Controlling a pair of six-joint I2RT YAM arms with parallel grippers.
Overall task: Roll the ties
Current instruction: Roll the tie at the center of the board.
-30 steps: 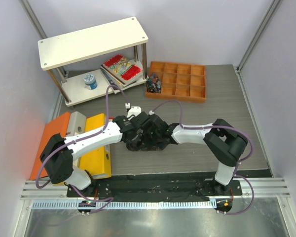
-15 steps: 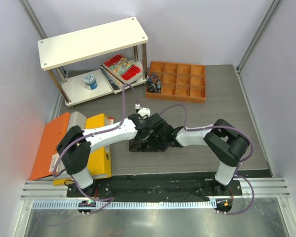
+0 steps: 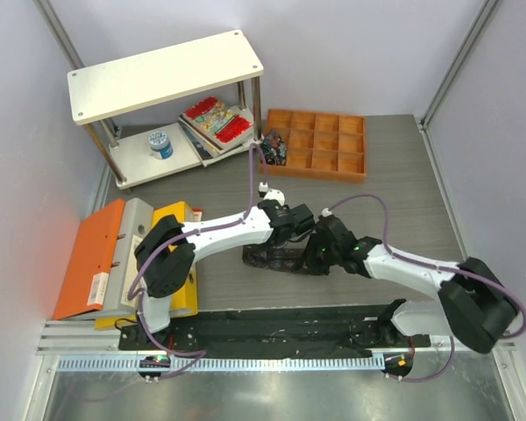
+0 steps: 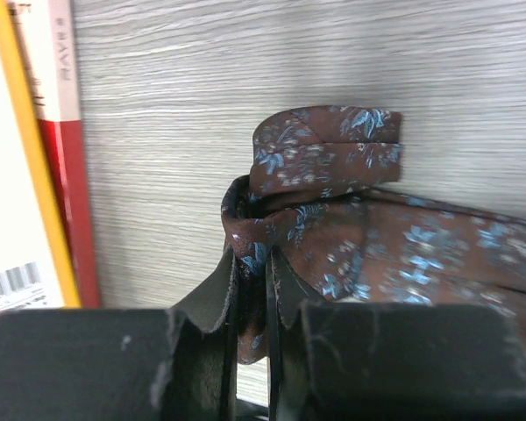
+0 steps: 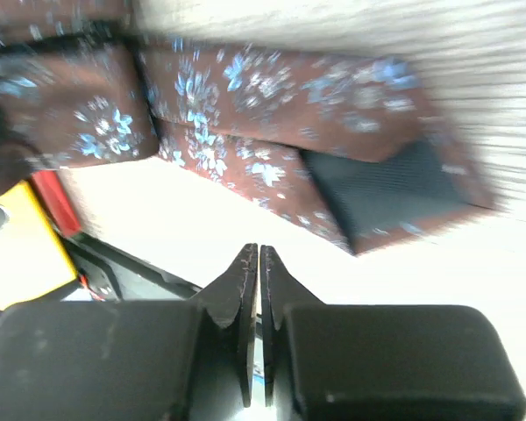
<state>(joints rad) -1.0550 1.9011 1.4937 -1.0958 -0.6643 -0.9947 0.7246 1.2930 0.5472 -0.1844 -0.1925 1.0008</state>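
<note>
At the middle of the frame in the overhead view, on the grey wood-grain table (image 3: 403, 193), lies a tie (image 3: 276, 257), a dark crumpled strip, with both arms reaching in over it. The left gripper (image 3: 279, 246) comes at it from the left and the right gripper (image 3: 316, 256) from the right, the two close together.

The left wrist camera shows the tie (image 4: 359, 237) up close. It is brown cloth with small blue flowers, one end folded over on itself at the upper centre and the broad part running off to the right edge. The left gripper (image 4: 254, 263) is clamped tight on a raised fold at the tie's lower left, cloth pinched between its fingers (image 4: 219, 298). A yellow binder (image 4: 17, 175) and a separate red book fill the left side.

In the right wrist view, the tie (image 5: 245, 96) crosses the top of the frame, its pointed end turned up at the right to show dark lining. The right gripper (image 5: 255, 254) sits below it and clear of the cloth, its jaws all but closed with only a slit between them and nothing in it.

At the top of the overhead view stands an orange compartment tray (image 3: 320, 167) with a small dark bundle (image 3: 273, 147) in its left column. I cannot tell what the bundle is. To the tray's left is a white shelf (image 3: 167, 74) with red patterned books (image 3: 217, 121) under it.
</note>
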